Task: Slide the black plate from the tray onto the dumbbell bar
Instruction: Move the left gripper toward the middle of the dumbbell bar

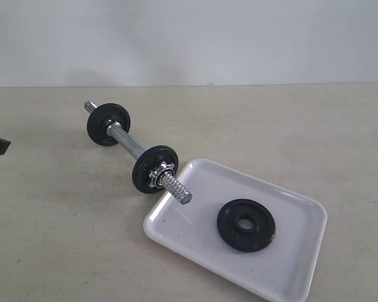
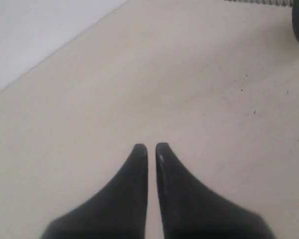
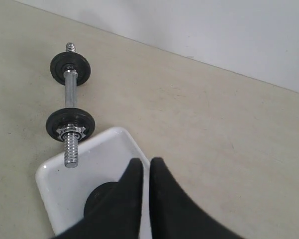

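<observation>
The black plate (image 1: pixel 246 224) lies in the tray (image 1: pixel 182 220), not yet on the dumbbell bar (image 1: pixel 129 143). Our left gripper (image 2: pixel 151 147) and right gripper (image 3: pixel 143 162) are closed, empty.

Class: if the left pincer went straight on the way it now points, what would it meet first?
Probably only the bare beige tabletop, though depth is unclear. The left pincer is shut, and the chrome threaded dumbbell bar lies well off that line.

Left claw (image 2: pixel 151 148) and right claw (image 3: pixel 143 163) are matte black, broad-based, tapering to narrow rounded tips
</observation>
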{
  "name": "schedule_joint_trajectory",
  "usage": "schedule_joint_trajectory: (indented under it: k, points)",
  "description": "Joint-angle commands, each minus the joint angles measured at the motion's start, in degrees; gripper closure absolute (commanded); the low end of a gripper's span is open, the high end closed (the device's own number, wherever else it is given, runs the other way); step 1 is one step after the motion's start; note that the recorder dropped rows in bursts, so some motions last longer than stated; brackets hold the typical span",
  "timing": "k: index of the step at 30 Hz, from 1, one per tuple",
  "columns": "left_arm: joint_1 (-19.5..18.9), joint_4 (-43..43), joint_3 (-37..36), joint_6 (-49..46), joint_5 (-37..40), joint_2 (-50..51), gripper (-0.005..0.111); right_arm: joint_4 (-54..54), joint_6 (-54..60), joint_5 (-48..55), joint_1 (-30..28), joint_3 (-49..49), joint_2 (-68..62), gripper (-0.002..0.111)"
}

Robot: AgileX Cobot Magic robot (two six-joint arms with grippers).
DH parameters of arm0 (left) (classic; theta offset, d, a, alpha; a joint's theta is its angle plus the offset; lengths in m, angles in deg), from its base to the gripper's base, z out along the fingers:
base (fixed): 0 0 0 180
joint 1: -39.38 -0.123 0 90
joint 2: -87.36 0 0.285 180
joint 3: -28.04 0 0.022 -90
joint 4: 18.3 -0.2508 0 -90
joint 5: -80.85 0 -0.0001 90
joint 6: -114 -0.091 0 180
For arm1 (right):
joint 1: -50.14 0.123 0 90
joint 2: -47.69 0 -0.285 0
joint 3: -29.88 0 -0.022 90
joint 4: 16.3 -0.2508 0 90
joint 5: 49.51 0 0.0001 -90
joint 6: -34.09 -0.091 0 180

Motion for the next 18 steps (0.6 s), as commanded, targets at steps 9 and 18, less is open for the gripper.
schedule_joint_trajectory:
  k: [9,18]
  points:
    - [0.1,18.7,1.1,39.1,-22.6,0.1,0.102,-1.5,0.0,-0.9,0.0,0.3,0.0,0.106]
    - [0.1,12.3,1.1,19.3,-26.2,0.2,0.102,-1.6,-1.5,0.0,0.0,0.3,0.0,0.106]
